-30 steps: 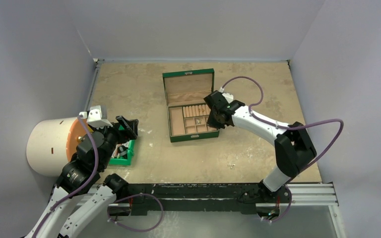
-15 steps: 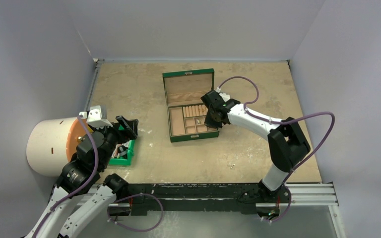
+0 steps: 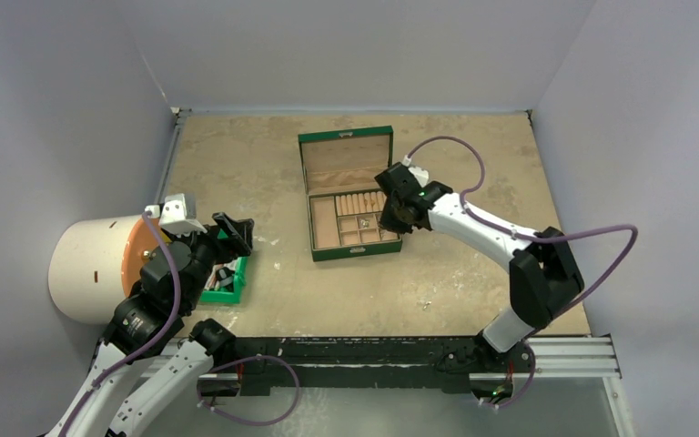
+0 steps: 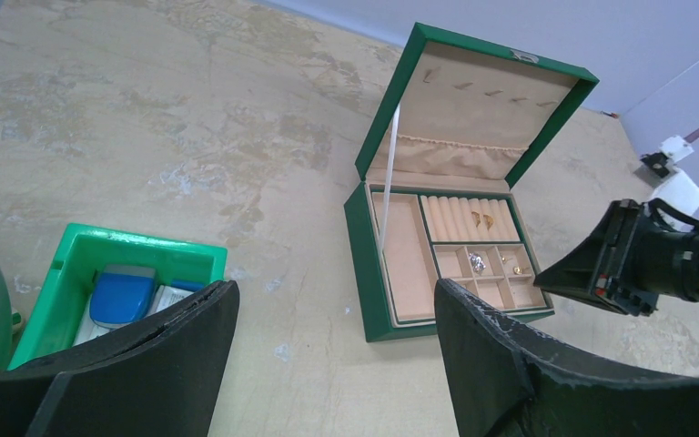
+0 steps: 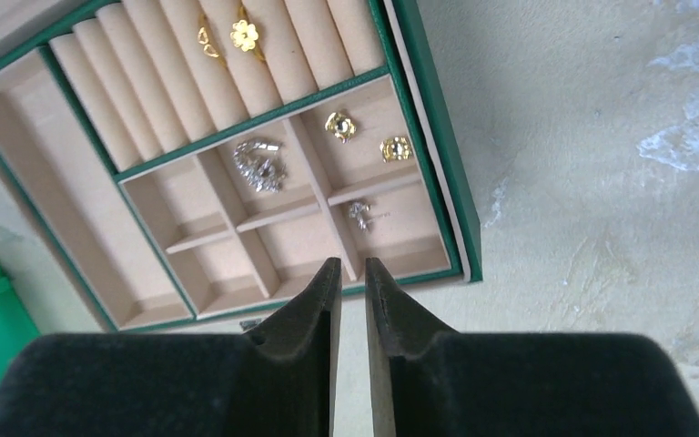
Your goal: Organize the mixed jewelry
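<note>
The green box (image 3: 349, 248) lies open mid-table with its lid upright. Inside it the mixed jewelry shows in the right wrist view: two gold rings (image 5: 244, 36) on the cushion rolls, a silver chain (image 5: 259, 165) in one compartment, two gold flower pieces (image 5: 339, 125) in another, and a tiny silver piece (image 5: 361, 216) in the compartment nearest my fingers. My right gripper (image 5: 353, 269) hovers over the box's front right corner (image 3: 393, 218), jaws a narrow slit apart with nothing between them. My left gripper (image 4: 332, 305) hangs wide open and empty at the left (image 3: 235, 232).
A small green plastic bin (image 4: 75, 258) holding blue and dark items sits under my left gripper (image 3: 229, 280). A white cylinder with an orange face (image 3: 86, 269) stands at the far left. Grey walls close in the table on three sides.
My right jaws went from shut to slightly apart. The right wrist shifted a little left over the box and back. The left arm has not moved.
</note>
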Available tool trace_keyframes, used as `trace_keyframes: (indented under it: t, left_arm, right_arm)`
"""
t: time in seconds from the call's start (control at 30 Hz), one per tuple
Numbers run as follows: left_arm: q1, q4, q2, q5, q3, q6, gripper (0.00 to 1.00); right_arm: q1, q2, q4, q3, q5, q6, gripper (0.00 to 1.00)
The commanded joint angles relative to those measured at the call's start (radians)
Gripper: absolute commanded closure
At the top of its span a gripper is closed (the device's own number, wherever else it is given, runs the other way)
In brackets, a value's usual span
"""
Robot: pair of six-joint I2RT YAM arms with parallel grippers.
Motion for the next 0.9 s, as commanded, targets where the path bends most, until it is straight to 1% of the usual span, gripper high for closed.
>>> trace_keyframes:
  t: [0.0,0.2,0.37,0.5,0.7,0.87]
  left_arm:
    - [0.007,0.025,0.003,-0.013,0.005,-0.007,0.22]
    - [0.007,0.025,0.006,-0.012,0.006,-0.006,0.21]
    - [0.008,0.026,0.008,-0.008,0.005,-0.007,0.21]
    - [0.008,0.027,0.009,-0.005,0.005,-0.005,0.21]
    - [0.009,0.029,0.014,0.003,0.004,-0.004,0.22]
    - [0.008,0.031,0.016,0.007,0.004,-0.004,0.22]
  right_arm:
    - [0.006,-0.105,-0.053,-0.03,0.023,0.001,0.81]
    - [0.006,-0.256,-0.102,-0.142,0.03,0.022,0.8]
    - [0.007,-0.364,-0.176,-0.234,0.042,0.066,0.8]
    - [0.007,-0.441,-0.194,-0.33,0.056,0.098,0.79]
    - [0.006,-0.525,-0.183,-0.47,-0.005,0.132,0.79]
    - [0.006,-0.548,-0.158,-0.561,-0.068,0.154,0.78]
